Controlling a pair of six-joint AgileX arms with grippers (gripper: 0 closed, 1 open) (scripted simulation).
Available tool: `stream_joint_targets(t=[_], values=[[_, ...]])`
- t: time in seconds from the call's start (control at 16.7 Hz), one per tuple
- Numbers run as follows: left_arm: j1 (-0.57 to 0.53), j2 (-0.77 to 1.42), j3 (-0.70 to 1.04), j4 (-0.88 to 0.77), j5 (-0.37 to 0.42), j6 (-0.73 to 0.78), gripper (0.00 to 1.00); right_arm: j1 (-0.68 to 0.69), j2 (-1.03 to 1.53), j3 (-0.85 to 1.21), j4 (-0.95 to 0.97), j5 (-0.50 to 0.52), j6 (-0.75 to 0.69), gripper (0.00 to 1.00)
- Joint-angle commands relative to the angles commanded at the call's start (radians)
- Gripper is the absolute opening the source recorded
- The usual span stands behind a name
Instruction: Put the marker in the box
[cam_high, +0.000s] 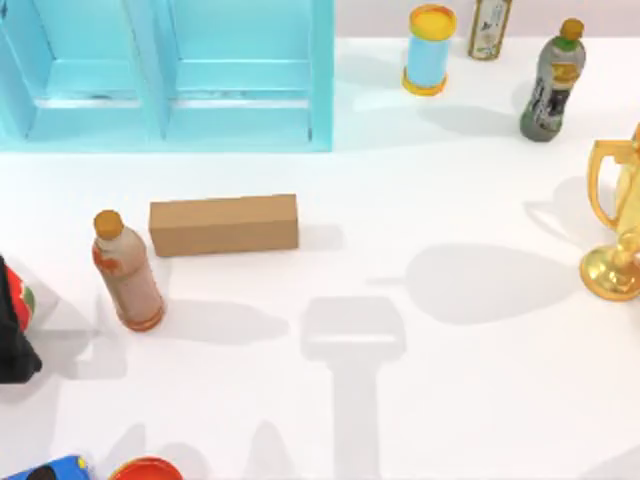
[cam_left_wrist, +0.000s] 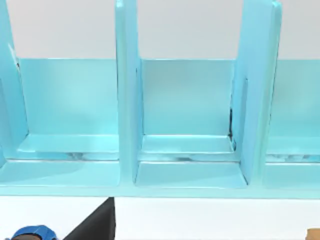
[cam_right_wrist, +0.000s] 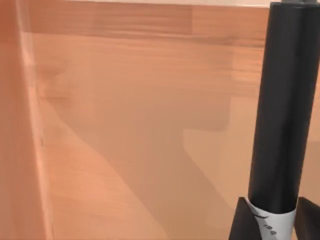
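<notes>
The marker (cam_right_wrist: 283, 110) is a black barrel with a white band near its held end, and it stands up close in the right wrist view. My right gripper (cam_right_wrist: 272, 222) is shut on it at the band, with a dark fingertip on either side. Behind the marker lies a smooth orange-brown surface; it belongs to the open box. A long brown cardboard block lies left of the table's middle in the top view. An arm's shadow (cam_high: 353, 340) falls on the table to the right of the block.
A light-blue shelf rack (cam_high: 170, 75) stands at the back left, with its bays (cam_left_wrist: 187, 125) close in the left wrist view. A peach bottle (cam_high: 127, 270) stands by the brown block's left end. A yellow-capped can (cam_high: 429, 50), a dark bottle (cam_high: 552, 82) and a gold trophy (cam_high: 615, 225) stand at the right.
</notes>
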Motion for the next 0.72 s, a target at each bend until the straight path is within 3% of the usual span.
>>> stream_joint_targets(t=[0.36, 0.72], values=[[0.0, 0.0, 0.0, 0.0, 0.0, 0.0, 1.0, 0.112, 0.012, -0.126, 0.121, 0.055, 0.036, 0.0], [0.0, 0.0, 0.0, 0.0, 0.0, 0.0, 1.0, 0.096, 0.02, -0.191, 0.228, 0.022, 0.114, 0.0]])
